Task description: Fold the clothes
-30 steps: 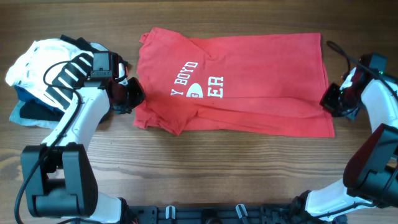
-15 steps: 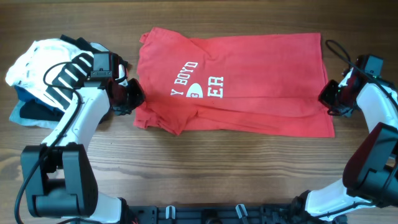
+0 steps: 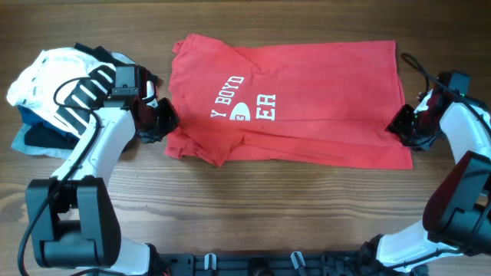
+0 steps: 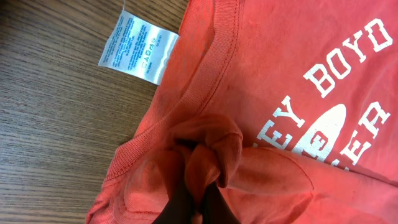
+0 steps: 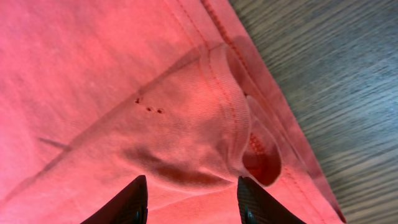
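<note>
Wooden table (image 3: 291, 207) carries your red T-shirt (image 3: 307, 115), spread flat. Your left gripper (image 4: 196, 193) pinches bunched fabric just below the collar. Your right gripper (image 5: 191, 193) stands parted over the hem corner, seemingly gripping nothing.

1. Left arm (image 3: 96, 149): white shell links joined by black cylindrical joints, ending in a bulky black base segment.
2. Black cable (image 3: 65, 88) looped in a thin curve beside the upper link.
3. Left gripper (image 3: 163, 119): black, blocky body; seen from the wrist camera, two dark narrow fingers (image 4: 177, 208).
4. Right arm (image 3: 468, 146): matching white links and black joints, with the same heavy black base segment.
5. Thin black cable (image 3: 418, 65) curving off the wrist end.
6. Right gripper (image 3: 400, 126): black housing; glossy black fingertips (image 5: 127, 202), rounded and tapered.
</note>
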Controlling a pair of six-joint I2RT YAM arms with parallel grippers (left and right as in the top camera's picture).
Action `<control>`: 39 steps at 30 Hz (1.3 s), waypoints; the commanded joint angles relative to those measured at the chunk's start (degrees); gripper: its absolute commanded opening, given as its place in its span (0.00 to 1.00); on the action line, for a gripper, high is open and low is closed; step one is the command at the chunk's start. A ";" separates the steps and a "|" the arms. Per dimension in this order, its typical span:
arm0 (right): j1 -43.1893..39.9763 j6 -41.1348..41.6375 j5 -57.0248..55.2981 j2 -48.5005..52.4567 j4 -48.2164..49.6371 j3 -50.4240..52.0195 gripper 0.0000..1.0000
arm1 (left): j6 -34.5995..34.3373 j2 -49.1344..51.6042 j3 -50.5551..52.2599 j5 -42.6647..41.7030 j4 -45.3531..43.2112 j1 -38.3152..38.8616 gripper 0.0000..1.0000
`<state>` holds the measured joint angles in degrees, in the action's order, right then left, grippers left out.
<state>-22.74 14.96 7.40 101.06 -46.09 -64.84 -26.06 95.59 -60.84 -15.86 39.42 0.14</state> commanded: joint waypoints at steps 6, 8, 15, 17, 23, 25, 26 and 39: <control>0.28 1.73 -9.81 0.72 -0.02 0.24 0.47 | -0.31 0.48 0.15 0.94 0.50 -0.26 0.06; 0.28 1.77 -10.40 0.74 -0.26 0.26 0.47 | -0.31 0.48 0.15 0.94 0.48 -0.26 0.06; 0.28 3.30 -10.38 0.76 0.76 2.84 0.41 | -0.31 0.48 0.15 0.94 0.46 -0.26 0.05; 0.28 3.23 -10.36 0.76 1.51 3.45 0.35 | -0.31 0.48 0.15 0.94 0.46 -0.26 0.06; 0.28 3.28 -9.94 0.76 2.16 3.48 0.28 | -0.31 0.48 0.15 0.94 0.48 -0.26 0.05; 0.28 3.28 -9.94 0.76 2.56 3.48 0.26 | -0.31 0.48 0.15 0.94 0.48 -0.26 0.05; 0.28 3.30 -9.94 0.76 2.73 3.48 0.25 | -0.31 0.48 0.15 0.94 0.50 -0.26 0.05; 0.28 4.46 -9.94 0.79 7.32 7.19 0.04 | -0.31 0.48 0.15 0.94 0.50 -0.26 0.05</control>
<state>-22.74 18.28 -1.78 101.06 -39.75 -59.96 -26.06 95.59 -60.84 -15.84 39.86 0.14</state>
